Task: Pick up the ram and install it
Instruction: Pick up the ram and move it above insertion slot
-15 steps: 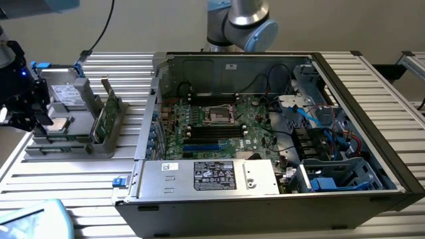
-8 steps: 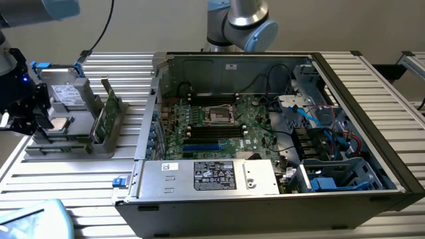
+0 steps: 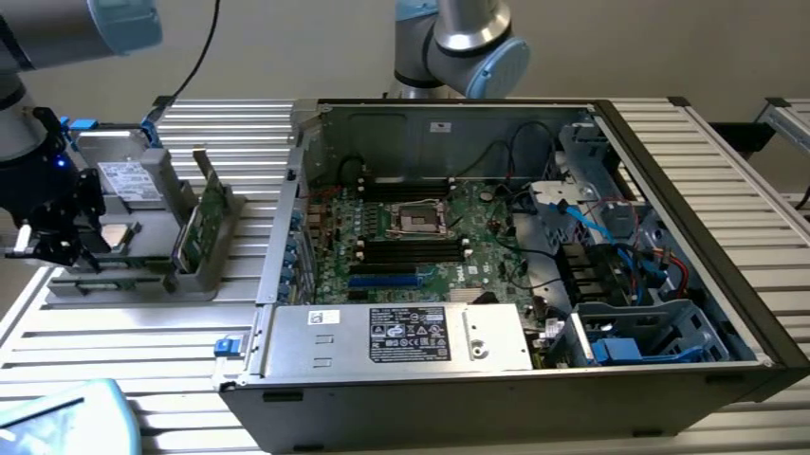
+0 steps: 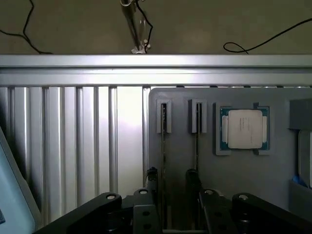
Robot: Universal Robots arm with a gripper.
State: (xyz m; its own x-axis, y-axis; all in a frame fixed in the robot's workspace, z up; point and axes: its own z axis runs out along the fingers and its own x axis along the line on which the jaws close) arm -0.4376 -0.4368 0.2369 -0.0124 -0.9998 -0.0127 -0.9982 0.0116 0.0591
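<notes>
My gripper (image 3: 51, 248) hangs open over the exterior view's left end of a grey parts holder (image 3: 127, 284), with nothing in it. In the wrist view the gripper (image 4: 171, 176) shows two black fingers (image 4: 151, 176) spread apart above the holder (image 4: 180, 102). Two thin boards stand on edge in its slots. One board (image 4: 163, 146) runs between the fingers. The other board (image 4: 197, 146) lies just outside one finger. Edge-on, I cannot tell which is the ram. Upright boards (image 3: 209, 218) also stand in the holder in the exterior view.
A square silver processor (image 4: 242, 129) lies in the holder beside the boards. The open computer case (image 3: 708, 313) sits on the ribbed table (image 3: 114, 341) at the exterior view's right, motherboard (image 3: 418, 237) exposed. A second arm's joint (image 3: 469, 38) stands behind the case.
</notes>
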